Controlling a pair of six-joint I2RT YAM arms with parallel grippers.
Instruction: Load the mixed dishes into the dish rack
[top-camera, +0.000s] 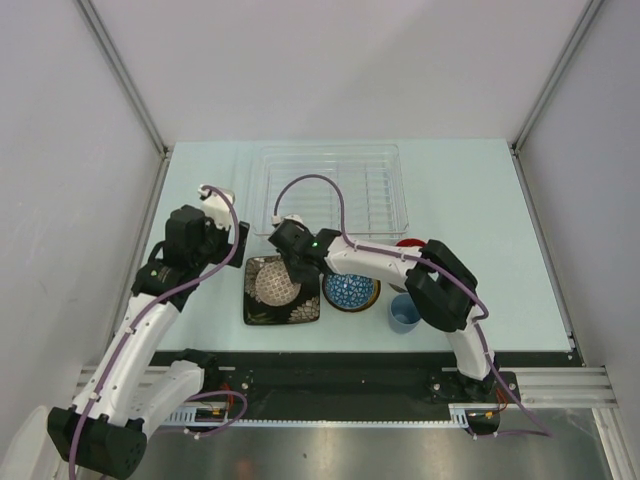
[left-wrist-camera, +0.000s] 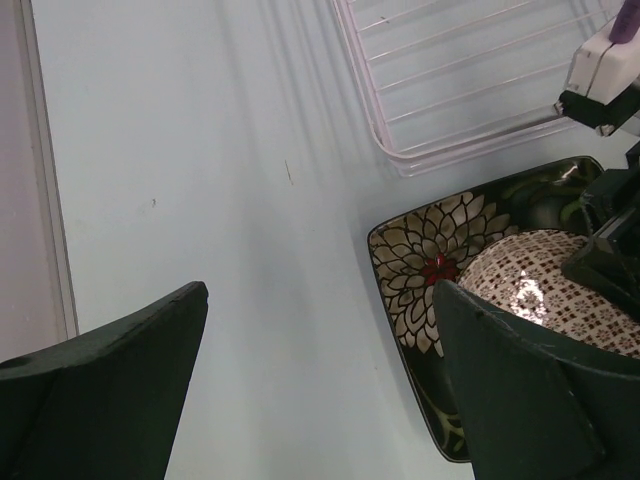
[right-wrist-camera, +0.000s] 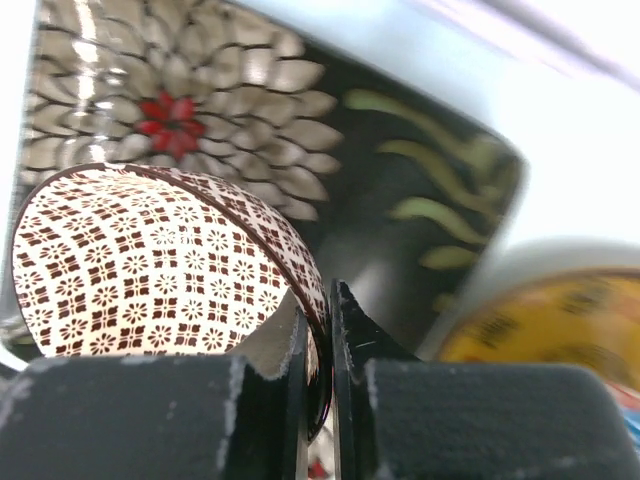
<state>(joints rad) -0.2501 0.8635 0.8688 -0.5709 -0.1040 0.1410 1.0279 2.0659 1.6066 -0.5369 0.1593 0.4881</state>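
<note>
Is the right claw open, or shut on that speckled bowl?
Shut: the right claw pinches the rim of the beige patterned bowl, seen from its wrist camera.

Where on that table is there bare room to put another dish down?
Bare table lies right of the dish rack, and left of the black plate, under the left arm. Crowded: the near middle, where plate, beige bowl, blue bowl and cup sit close.

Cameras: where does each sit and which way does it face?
Top external: above and behind the robot, looking down; left arm and right arm show, dish rack beyond.
Left wrist: on the left arm, looking down past open left gripper at black square floral plate.
Right wrist: low, close; right gripper shut on rim of beige patterned bowl.
Wrist views share plate and bowl.
</note>
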